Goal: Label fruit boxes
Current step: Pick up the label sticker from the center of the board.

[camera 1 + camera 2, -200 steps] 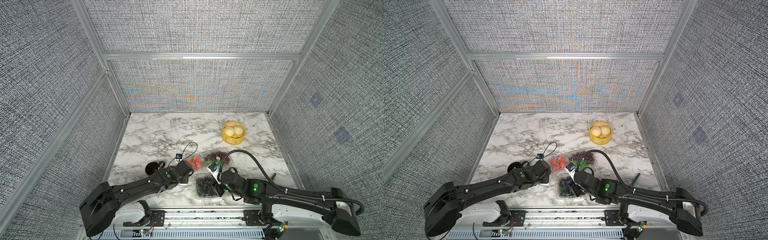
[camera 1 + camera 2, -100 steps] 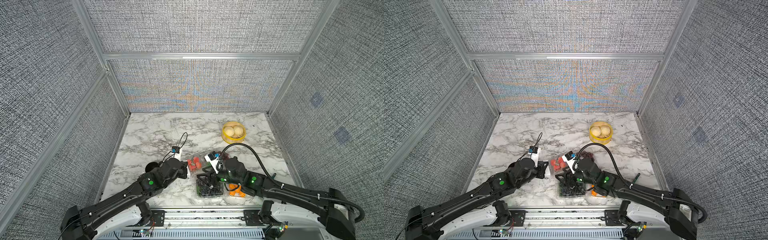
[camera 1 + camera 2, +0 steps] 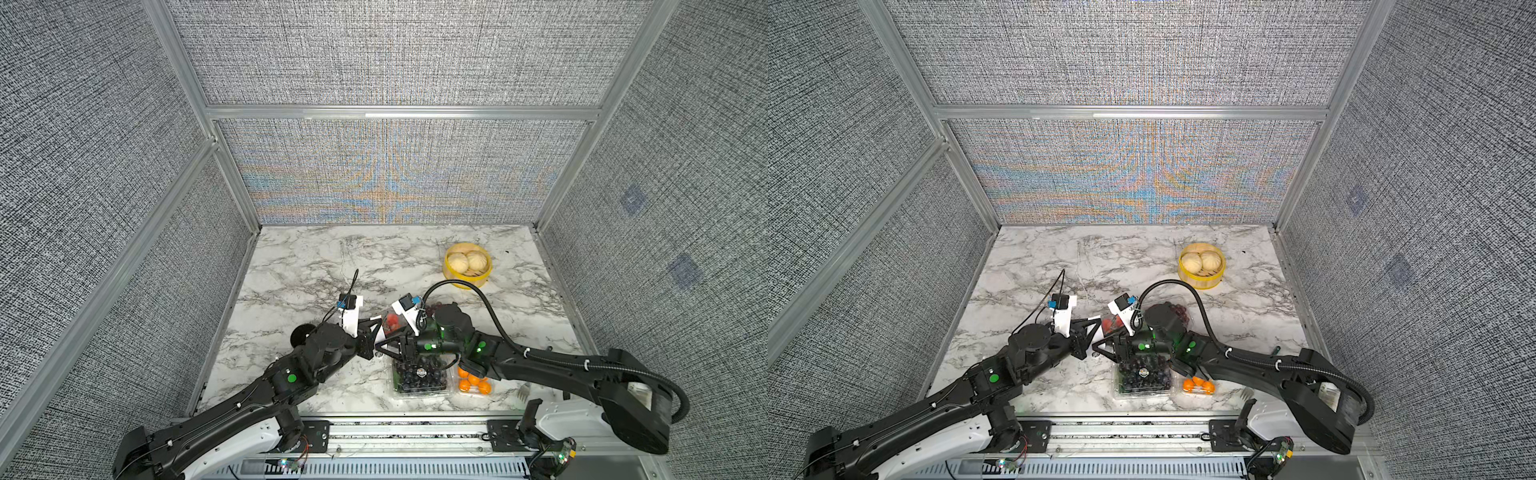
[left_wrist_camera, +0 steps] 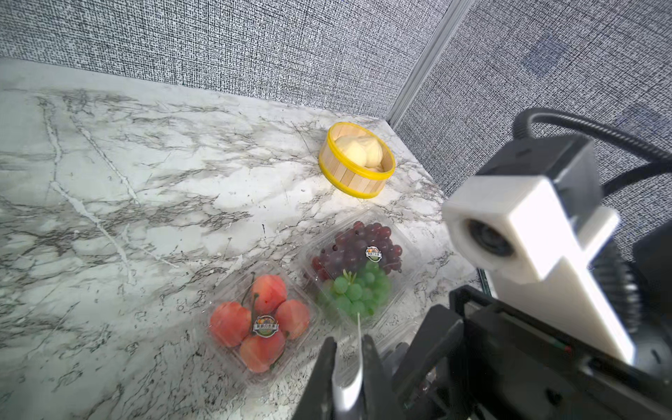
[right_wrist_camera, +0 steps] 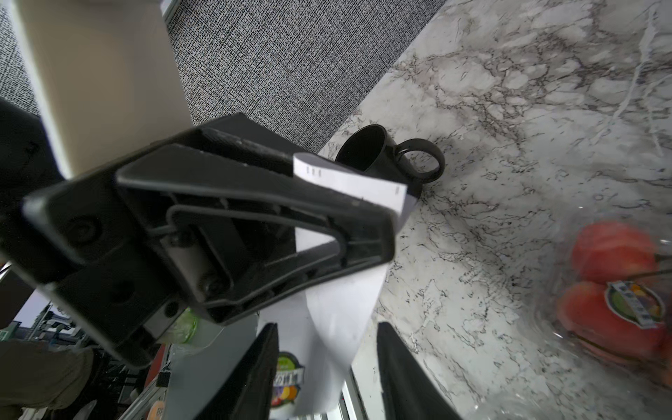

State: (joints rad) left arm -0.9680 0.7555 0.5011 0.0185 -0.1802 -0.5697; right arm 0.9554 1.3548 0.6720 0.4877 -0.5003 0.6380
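Arms are lifting off the fruit boxes (image 3: 419, 374), which are sitting near-centre, and meeting just left of them; left gripper (image 4: 348, 343) is pinching the sticker sheet (image 5: 338, 309), right gripper (image 5: 327, 329) is hovering spread around it, so it's peeling the next label, I'd guess.

Enclosure: grey woven fabric panels on back wall (image 3: 390, 54), left wall (image 3: 83, 166) and right wall (image 3: 685, 124), held in aluminium frame bars (image 3: 399, 112). Lower back panel (image 3: 386, 174) shows rainbow moiré bands. Two darker square patches (image 3: 633, 200) on right wall. Tabletop (image 3: 307, 266) is white marble, grey veins. Slotted aluminium rail (image 3: 407, 434) along near edge. Light even, diffuse.
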